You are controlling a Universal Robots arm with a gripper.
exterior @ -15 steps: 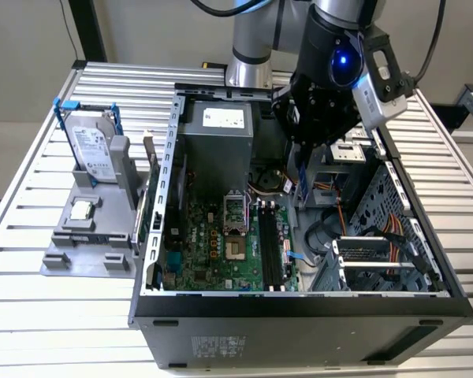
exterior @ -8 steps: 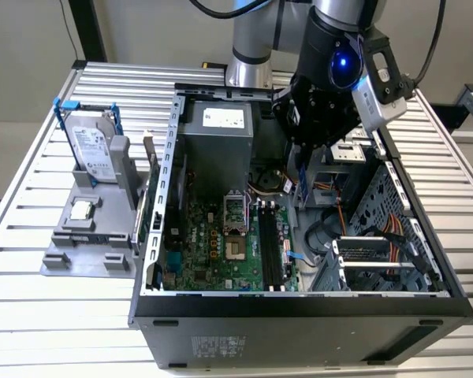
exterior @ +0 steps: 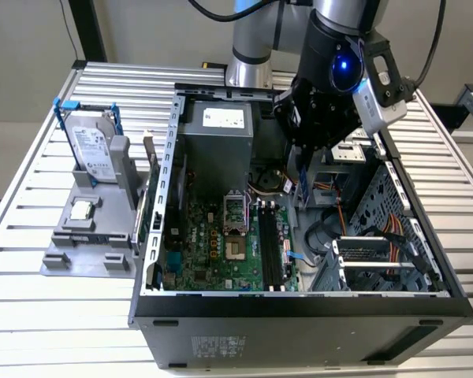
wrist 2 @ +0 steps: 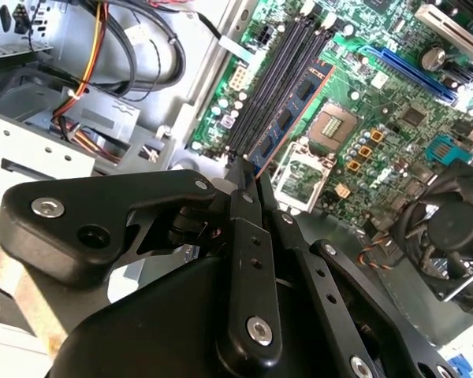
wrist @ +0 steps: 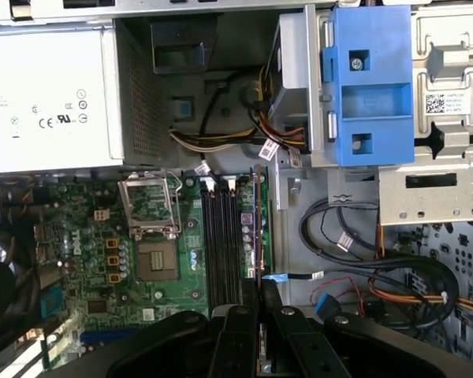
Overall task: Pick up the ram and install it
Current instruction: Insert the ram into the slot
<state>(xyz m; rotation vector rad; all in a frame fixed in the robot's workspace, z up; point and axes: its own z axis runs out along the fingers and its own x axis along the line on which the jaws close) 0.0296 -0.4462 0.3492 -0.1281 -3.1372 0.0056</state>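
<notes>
Closest in, the claw (wrist 2: 248, 169) is clamped shut on the ram (wrist 2: 292, 106), its two black fingertips pinching one end of the stick. In the second wrist view the stick's blue face, with its row of chips, reaches away from the fingertips towards the motherboard. In the first wrist view the claw (wrist: 260, 287) carries the ram (wrist: 258, 228) edge-on, as a thin line running alongside the memory slots (wrist: 221, 244). I take that as the reason for the grip: held by an end with its narrow edge to the board, the stick is lined up with the slots' direction.

In the exterior view the ram (exterior: 303, 187) hangs below the claw, above the board and towards the view's right of the memory slots (exterior: 270, 248). By my reading it is not seated.

Just beyond the slots lies the empty CPU socket (wrist: 158, 260) with its frame open, and past that the grey power supply (wrist: 47, 94) and a blue drive bracket (wrist: 370, 79).

The arm comes in from behind the open computer case (exterior: 299, 307), its wrist bent down so the claw points into the interior.

Farthest off, towards the exterior view's left, a grey fixture (exterior: 87, 236) on the slatted desk (exterior: 31, 315) holds the hard drive (exterior: 91, 150) and the processor chip (exterior: 80, 210), well apart from the claw.
</notes>
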